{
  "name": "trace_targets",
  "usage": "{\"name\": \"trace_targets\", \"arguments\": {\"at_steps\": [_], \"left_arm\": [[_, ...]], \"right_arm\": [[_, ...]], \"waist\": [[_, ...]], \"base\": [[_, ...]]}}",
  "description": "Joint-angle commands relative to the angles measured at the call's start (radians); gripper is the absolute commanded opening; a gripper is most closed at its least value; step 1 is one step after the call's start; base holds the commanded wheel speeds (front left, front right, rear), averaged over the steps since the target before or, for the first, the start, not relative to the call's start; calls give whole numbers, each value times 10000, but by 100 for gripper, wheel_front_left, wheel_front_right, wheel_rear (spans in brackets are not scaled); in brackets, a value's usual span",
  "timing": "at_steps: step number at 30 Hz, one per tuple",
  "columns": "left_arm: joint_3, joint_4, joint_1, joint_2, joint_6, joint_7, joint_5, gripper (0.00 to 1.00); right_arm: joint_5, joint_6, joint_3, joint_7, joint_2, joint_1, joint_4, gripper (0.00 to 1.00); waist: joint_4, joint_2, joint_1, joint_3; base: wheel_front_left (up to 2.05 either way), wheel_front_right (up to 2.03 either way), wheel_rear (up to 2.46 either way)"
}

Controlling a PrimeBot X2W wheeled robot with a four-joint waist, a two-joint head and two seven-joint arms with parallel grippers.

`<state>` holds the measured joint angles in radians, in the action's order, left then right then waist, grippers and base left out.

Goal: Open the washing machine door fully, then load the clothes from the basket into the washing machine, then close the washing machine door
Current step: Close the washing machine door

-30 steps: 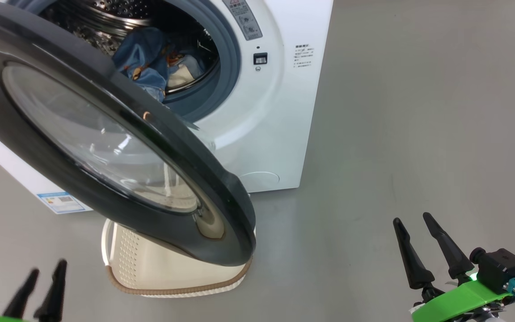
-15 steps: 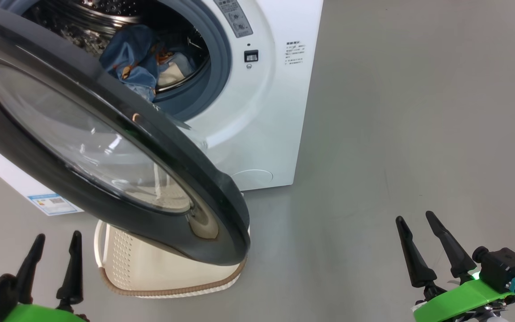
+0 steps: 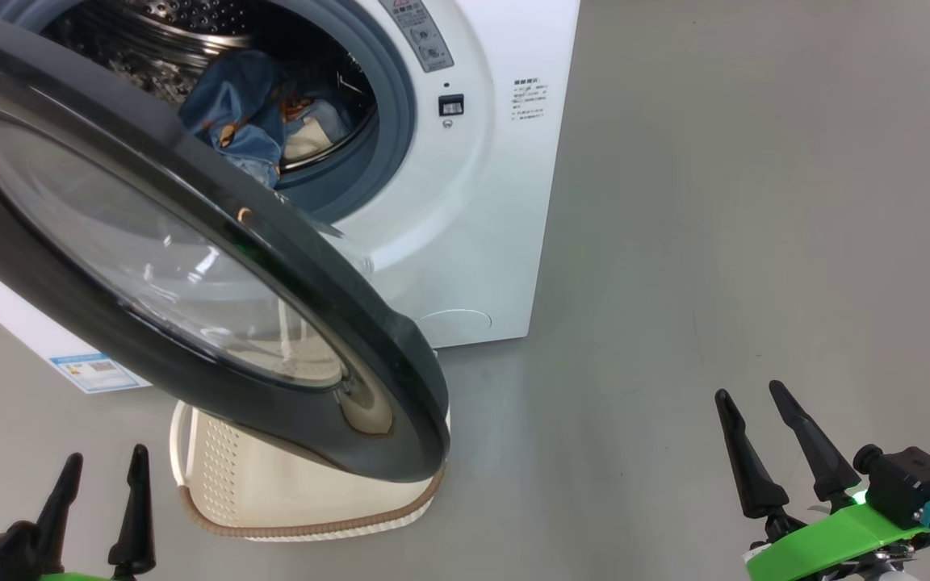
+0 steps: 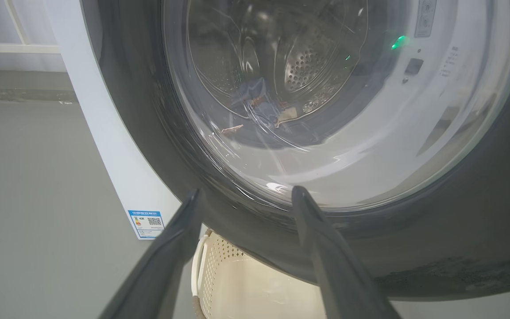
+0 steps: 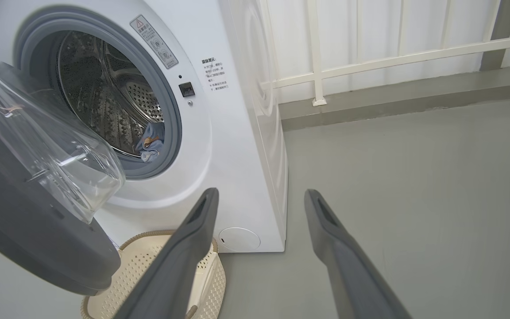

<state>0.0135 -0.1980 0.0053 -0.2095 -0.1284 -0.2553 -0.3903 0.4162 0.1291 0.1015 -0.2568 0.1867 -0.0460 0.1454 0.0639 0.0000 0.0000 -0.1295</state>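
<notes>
The white washing machine [image 3: 465, 202] stands at top left, its black-rimmed door [image 3: 336, 323] swung partway out over the cream basket [image 3: 223, 476] on the floor. Blue clothes [image 3: 243, 109] with orange print and a cream part lie inside the steel drum, also seen as clothes [image 5: 152, 141]. The basket's visible part holds nothing. My left gripper [image 3: 103, 460] is open at lower left, just short of the door's outer face [image 4: 458, 221]. My right gripper [image 3: 750, 394] is open at lower right, apart from the machine, empty.
Bare grey floor [image 3: 715, 242] spreads to the right of the machine. A white railing [image 5: 392, 57] and a low kerb run along the wall behind it. A blue label [image 3: 94, 369] sits low on the machine's left side.
The left gripper has come up further into the head view and nearer the door. The head camera shifted slightly. Door, basket and right gripper stay as they were.
</notes>
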Motion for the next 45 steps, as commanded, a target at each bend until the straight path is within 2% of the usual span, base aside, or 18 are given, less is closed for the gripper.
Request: {"name": "trace_targets", "arguments": {"at_steps": [1,7,9,10,11,12,18,23,28,32,36,41,45], "left_arm": [[408,181,-156,-172,-23,-64,102,100],[368,251,-140,-169,-23,-64,144,100],[352,300,-117,-130,-23,-64,150,100],[359,329,-105,-96,-23,-64,147,100],[364,359,-90,-54,-23,-64,150,100],[372,396,-73,-6,-23,-64,151,100],[373,640,57,238,-23,-64,173,100],[480,847,172,479,-23,-64,171,100],[478,1081,312,636,-23,-64,241,100],[465,1160,342,717,-23,-64,257,100],[505,1177,365,781,-23,-64,245,100],[525,1197,377,872,-23,-64,234,100],[512,1210,322,903,-23,-64,207,100]], "right_arm": [[-31,16,182,-49,78,-164,-244,100],[-58,16,315,-49,58,-199,-252,100],[-42,16,441,-49,47,-267,-307,47],[-24,16,488,-49,28,-319,-361,37],[-10,16,535,-49,8,-381,-424,4],[36,16,574,-49,-37,-456,-508,0],[150,16,974,-49,-225,-1127,-1284,0],[284,16,1567,-49,-429,-1796,-2404,0],[416,16,2647,-49,-532,-2459,-3837,0],[408,16,3610,-49,-516,-2637,-4463,0],[418,16,4379,-49,-455,-2590,-4386,0],[454,16,5634,-49,-305,-2489,-3640,0],[619,16,6141,-49,-236,-2410,-2984,0]], "waist": [[-25,0,0,12],[-117,0,0,81],[-150,0,0,106],[-167,0,0,116],[-188,0,0,130],[-205,0,0,145],[-359,0,0,263],[-601,0,0,437],[-914,0,0,584],[-1189,0,0,604],[-1353,0,0,598],[-1568,0,0,534],[-1712,0,0,389]], "base": [[0,0,0],[0,0,0],[0,0,0],[0,0,0],[0,0,0],[0,0,0],[0,0,0],[0,0,0],[0,0,0],[0,0,0],[0,0,0],[0,0,0],[0,0,0]]}}
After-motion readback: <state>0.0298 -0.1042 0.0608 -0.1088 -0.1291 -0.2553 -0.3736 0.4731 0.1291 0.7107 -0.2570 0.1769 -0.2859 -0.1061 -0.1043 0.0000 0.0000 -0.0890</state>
